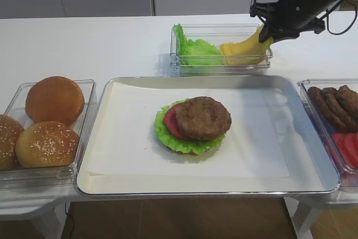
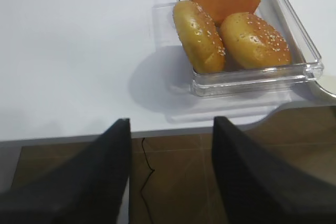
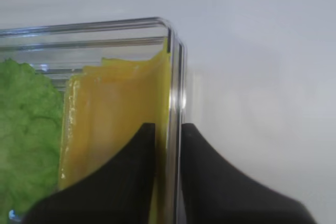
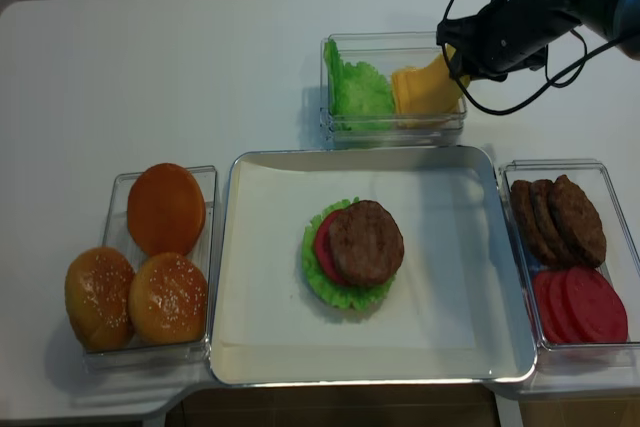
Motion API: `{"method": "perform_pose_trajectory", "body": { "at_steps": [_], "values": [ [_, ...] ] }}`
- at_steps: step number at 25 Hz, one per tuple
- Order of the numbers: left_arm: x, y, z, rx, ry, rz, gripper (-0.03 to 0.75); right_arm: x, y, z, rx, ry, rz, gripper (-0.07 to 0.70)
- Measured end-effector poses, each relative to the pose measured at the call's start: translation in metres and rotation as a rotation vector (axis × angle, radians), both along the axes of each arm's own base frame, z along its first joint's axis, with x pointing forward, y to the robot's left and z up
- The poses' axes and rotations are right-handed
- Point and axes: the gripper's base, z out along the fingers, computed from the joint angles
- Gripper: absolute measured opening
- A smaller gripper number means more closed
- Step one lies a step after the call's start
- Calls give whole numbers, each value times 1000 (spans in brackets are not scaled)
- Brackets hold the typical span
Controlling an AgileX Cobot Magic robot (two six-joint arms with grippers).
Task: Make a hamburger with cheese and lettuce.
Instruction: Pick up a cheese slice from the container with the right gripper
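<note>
Gripper (image 1: 267,36) on my right arm is at the far right corner of the clear bin (image 1: 221,66), and the wrist view shows its two black fingers (image 3: 134,182) nearly together, with the upturned edge of the cheese (image 3: 118,116) and what looks like the bin's wall in the narrow gap. I judge it is closing on that edge, but I cannot tell whether the slice is truly caught or only pressed against the wall. From above, the cheese (image 4: 428,88) curls up from the bin toward my fingers, beside the loose lettuce (image 4: 358,90). It looks thin, light and floppy, likely smooth, so it should bend and sag once lifted; a pinch on one edge, clear of the wall, seems the right hold, taken gently so it does not tear or slip. The hamburger (image 1: 193,125) waits patty-up on the tray (image 1: 313,138) in the near middle of the surface, well apart from the bin. My left gripper (image 2: 169,177) hangs with its jaws spread, holding nothing, near the buns (image 2: 231,24).
</note>
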Motion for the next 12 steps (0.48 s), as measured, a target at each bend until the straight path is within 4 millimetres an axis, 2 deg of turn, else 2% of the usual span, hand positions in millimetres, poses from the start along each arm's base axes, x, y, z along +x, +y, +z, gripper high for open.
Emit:
{"method": "perform_pose_trajectory", "body": {
  "at_steps": [5,12],
  "values": [
    [0,0,0,0,0,0,370,0,1,0,5,1,10,73],
    [0,0,0,0,0,0,370,0,1,0,3,-1,13,79]
  ]
}}
